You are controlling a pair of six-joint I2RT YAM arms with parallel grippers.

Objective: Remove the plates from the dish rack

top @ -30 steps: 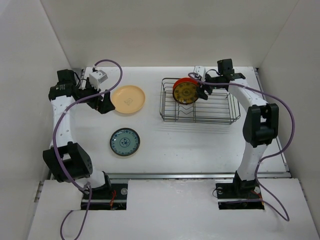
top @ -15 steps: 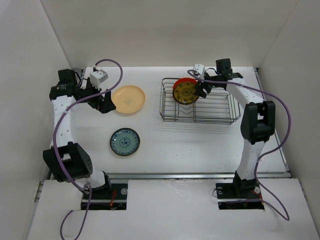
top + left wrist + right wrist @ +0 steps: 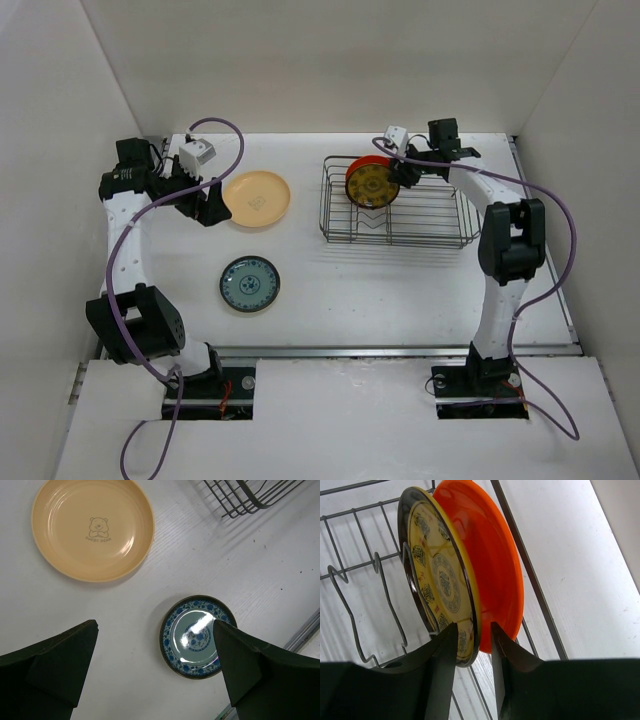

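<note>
The dish rack point(image 3: 440, 215) stands at the back right, its wire point(image 3: 547, 615) also showing in the right wrist view. At its left end two plates stand on edge: a yellow patterned plate point(image 3: 371, 186) point(image 3: 442, 580) and, behind it, an orange-red plate point(image 3: 362, 162) point(image 3: 495, 565). My right gripper point(image 3: 395, 178) point(image 3: 474, 626) straddles the yellow plate's rim, one finger over its face and the other between the two plates, with a narrow gap left. A peach plate point(image 3: 257, 198) point(image 3: 92, 527) and a dark teal patterned plate point(image 3: 249, 284) point(image 3: 197, 636) lie flat on the table. My left gripper point(image 3: 210, 205) point(image 3: 155, 625) hovers open and empty beside the peach plate.
White walls enclose the table on three sides. A metal rail point(image 3: 400, 350) runs along the near edge. The rack's zigzag dividers point(image 3: 350, 615) in front of the two plates hold nothing. Purple cables loop off both arms.
My right gripper has slid further over the yellow plate's rim and its jaws have narrowed around it. The left arm and the plates have not moved.
</note>
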